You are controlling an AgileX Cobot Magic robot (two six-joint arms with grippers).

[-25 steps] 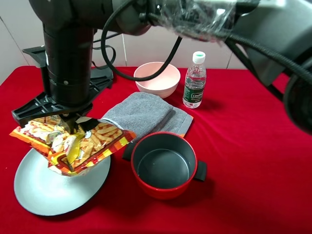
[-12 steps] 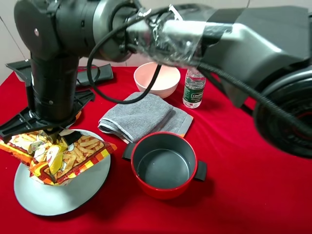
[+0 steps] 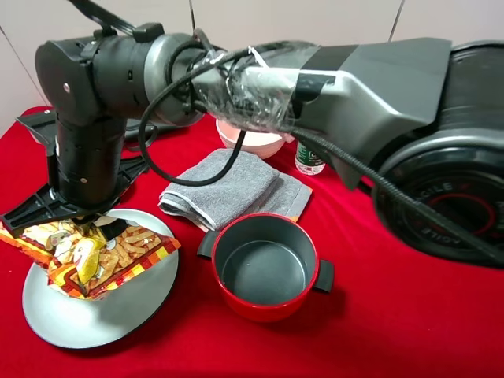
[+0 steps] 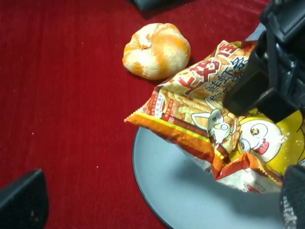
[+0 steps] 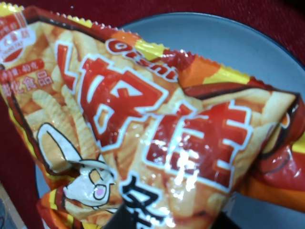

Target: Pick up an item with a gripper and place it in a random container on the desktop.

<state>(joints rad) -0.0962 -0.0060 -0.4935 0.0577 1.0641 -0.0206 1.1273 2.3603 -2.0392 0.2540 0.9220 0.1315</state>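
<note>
Lowering since a second ago, the right fingers pinch the snack bag just above the grey-blue plate, one corner overhanging the red surface; release seems the next step. The left fingers hang spread, empty.

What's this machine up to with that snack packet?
The robot's right arm stretches across the red table, and its hand grips a crinkly snack bag from above. The bag hangs low over the grey plate, one corner overhanging the rim. The hand is closed on it, so it is not yet released.
</note>
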